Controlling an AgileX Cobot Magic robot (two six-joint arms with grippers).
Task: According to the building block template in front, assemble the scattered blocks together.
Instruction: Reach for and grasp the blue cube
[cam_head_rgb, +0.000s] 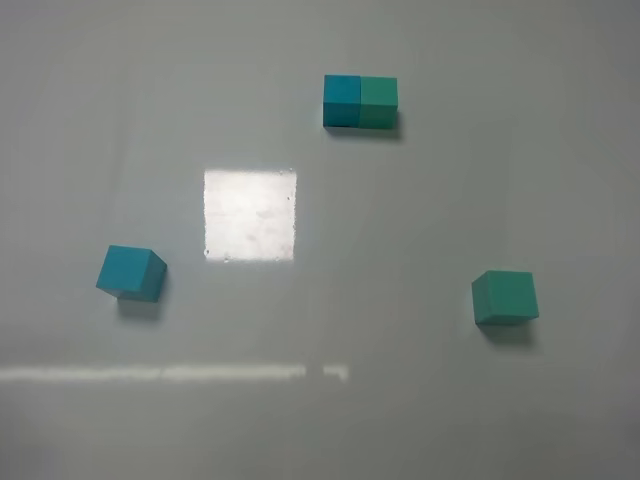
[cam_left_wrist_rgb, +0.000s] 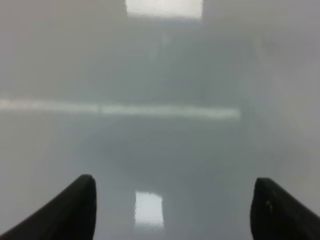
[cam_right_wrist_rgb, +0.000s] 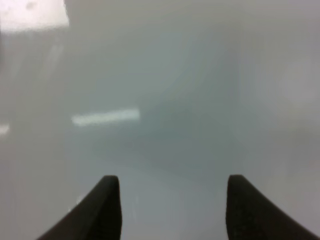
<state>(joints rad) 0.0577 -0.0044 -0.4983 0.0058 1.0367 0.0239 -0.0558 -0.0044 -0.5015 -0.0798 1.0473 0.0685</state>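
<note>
The building block template (cam_head_rgb: 360, 102), a cyan-blue cube joined to a teal-green cube, sits at the far middle of the table. A loose cyan-blue cube (cam_head_rgb: 131, 273) lies at the left, turned a little. A loose teal-green cube (cam_head_rgb: 505, 297) lies at the right. Neither arm shows in the exterior high view. My left gripper (cam_left_wrist_rgb: 172, 200) is open and empty over bare table. My right gripper (cam_right_wrist_rgb: 172, 192) is open and empty over bare table. No cube shows in either wrist view.
The grey-white glossy table (cam_head_rgb: 400, 220) carries a bright square light reflection (cam_head_rgb: 250, 214) near the middle and a bright strip (cam_head_rgb: 170, 373) toward the front. Nothing else stands on it.
</note>
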